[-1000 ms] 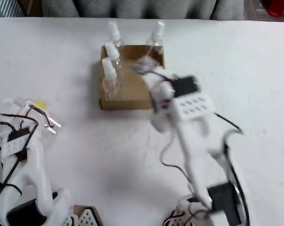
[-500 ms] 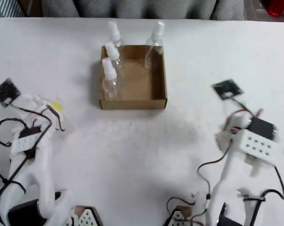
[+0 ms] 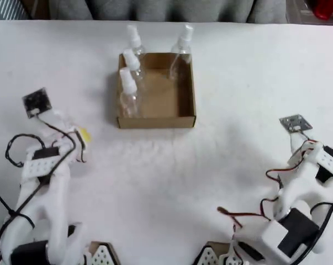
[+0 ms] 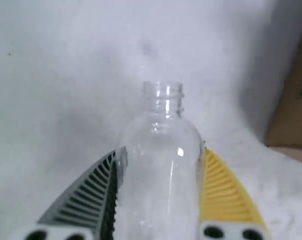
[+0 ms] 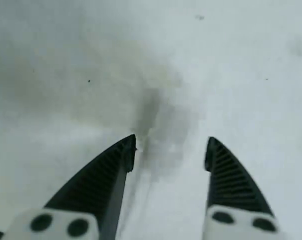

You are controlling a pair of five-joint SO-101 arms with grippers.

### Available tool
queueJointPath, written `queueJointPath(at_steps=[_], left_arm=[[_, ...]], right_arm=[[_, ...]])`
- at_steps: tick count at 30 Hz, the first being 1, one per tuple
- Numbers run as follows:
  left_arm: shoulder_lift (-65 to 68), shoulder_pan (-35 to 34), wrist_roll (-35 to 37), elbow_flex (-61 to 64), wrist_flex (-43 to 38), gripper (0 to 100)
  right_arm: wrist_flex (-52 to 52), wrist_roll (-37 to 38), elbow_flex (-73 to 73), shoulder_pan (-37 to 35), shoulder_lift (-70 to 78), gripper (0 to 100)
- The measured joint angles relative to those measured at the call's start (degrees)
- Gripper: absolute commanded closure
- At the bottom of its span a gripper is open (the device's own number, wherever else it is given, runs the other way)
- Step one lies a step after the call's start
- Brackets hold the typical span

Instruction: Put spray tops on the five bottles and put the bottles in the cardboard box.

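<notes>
A clear bottle (image 4: 161, 175) with no top and a bare threaded neck stands between the grey and yellow fingers of my left gripper (image 4: 163, 150), which is shut on it. In the high view that gripper (image 3: 78, 141) sits left of the cardboard box (image 3: 184, 105), its yellow finger (image 3: 83, 134) showing. Two topped bottles (image 3: 127, 91) stand inside the box along its left wall. Two more topped bottles (image 3: 183, 40) are at its far rim. My right gripper (image 5: 171, 147) hangs open over bare white table with nothing in it.
The right arm (image 3: 312, 171) is folded back at the table's right front. A brown edge of the box (image 4: 291, 100) shows beside the held bottle. White table (image 3: 172, 165) lies between the two arms.
The right arm has pulled back from the box to the table's right front. The left gripper has shifted right and nearer with the bottle.
</notes>
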Motion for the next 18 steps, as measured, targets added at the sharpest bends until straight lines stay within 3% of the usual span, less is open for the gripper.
queueJointPath(at_steps=[5, 11, 18], left_arm=[[-4.7, 2.2, -3.0, 3.5, 0.5, 98], [-9.0, 2.2, -3.0, 6.0, 0.5, 98], [-9.7, 2.2, -3.1, 6.0, 0.5, 98]], right_arm=[[-0.4, 0.4, 0.0, 0.0, 0.0, 78.1], [-0.4, 0.4, 0.0, 1.8, -1.9, 86.5], [-0.4, 0.5, 0.0, 4.5, -1.9, 82.9]])
